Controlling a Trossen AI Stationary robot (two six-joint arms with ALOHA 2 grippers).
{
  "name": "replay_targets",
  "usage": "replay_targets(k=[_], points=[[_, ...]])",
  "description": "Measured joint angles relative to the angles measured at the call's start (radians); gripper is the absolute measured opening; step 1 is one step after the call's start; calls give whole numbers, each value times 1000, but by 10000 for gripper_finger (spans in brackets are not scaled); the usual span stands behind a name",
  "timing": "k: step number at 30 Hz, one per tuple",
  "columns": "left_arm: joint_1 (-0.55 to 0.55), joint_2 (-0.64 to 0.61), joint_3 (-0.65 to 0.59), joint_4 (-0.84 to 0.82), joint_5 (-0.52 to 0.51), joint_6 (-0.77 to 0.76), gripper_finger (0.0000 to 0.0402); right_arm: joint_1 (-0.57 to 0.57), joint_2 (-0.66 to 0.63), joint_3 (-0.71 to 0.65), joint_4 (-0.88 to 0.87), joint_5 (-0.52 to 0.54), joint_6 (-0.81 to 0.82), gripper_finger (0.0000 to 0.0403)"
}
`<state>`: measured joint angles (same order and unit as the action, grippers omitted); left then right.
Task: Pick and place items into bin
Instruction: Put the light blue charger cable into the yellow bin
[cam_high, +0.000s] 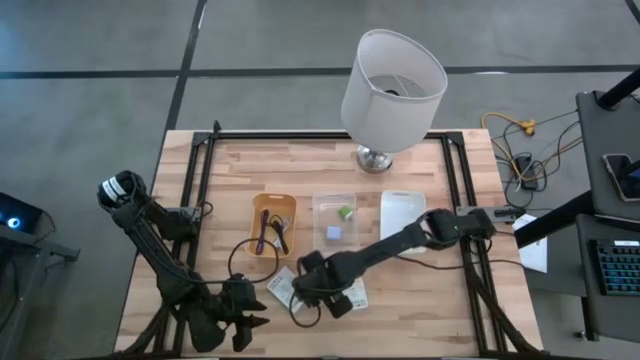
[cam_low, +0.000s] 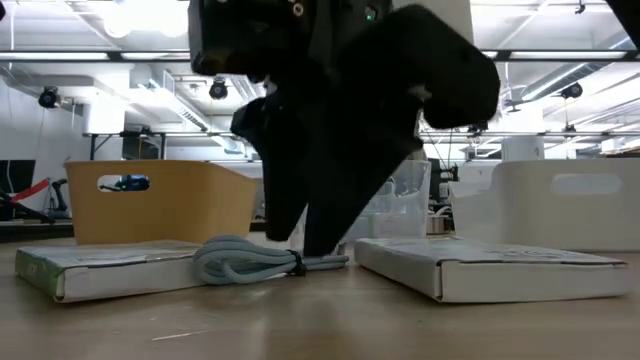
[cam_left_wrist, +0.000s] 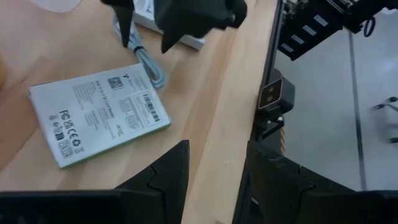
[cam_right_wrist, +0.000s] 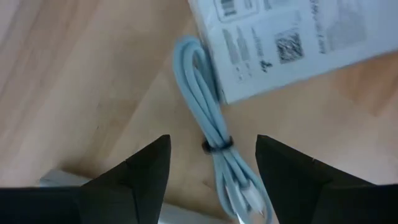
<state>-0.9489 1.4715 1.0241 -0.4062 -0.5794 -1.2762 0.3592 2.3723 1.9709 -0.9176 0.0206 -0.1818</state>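
cable (cam_right_wrist: 211, 134) between two packets (cam_high: 283, 286) (cam_high: 352, 293) | three bins (cam_high: 273, 223) (cam_high: 335, 220) (cam_high: 402, 218) behind | lamp (cam_high: 392, 88) behind bins

A pale wooden table (cam_high: 420, 310) with black rails along its left and right edges carries everything. The right gripper (cam_high: 322, 297) hangs low over its near middle; a coiled pale grey cable (cam_low: 245, 262) lies on the wood directly beneath it, between two flat white packets (cam_low: 100, 268) (cam_low: 490, 268), one on either side. Beyond the gripper stand an orange bin (cam_high: 273, 224), a clear bin (cam_high: 335, 220) and a white bin (cam_high: 403, 218), with a white lamp (cam_high: 390, 92) farther back. The left gripper (cam_high: 245, 323) sits near the front left.
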Motion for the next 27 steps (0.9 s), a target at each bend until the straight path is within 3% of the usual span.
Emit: replay_targets(k=[9, 21, 27], points=[[0, 0, -1, 5, -3, 0, 144, -7, 19, 0, 12, -7, -2, 209], [0, 0, -14, 4, -4, 0, 144, -17, 14, -40, 34, -29, -67, 71], [0, 0, -14, 5, -4, 0, 144, -14, 13, -33, 18, -26, -37, 43]])
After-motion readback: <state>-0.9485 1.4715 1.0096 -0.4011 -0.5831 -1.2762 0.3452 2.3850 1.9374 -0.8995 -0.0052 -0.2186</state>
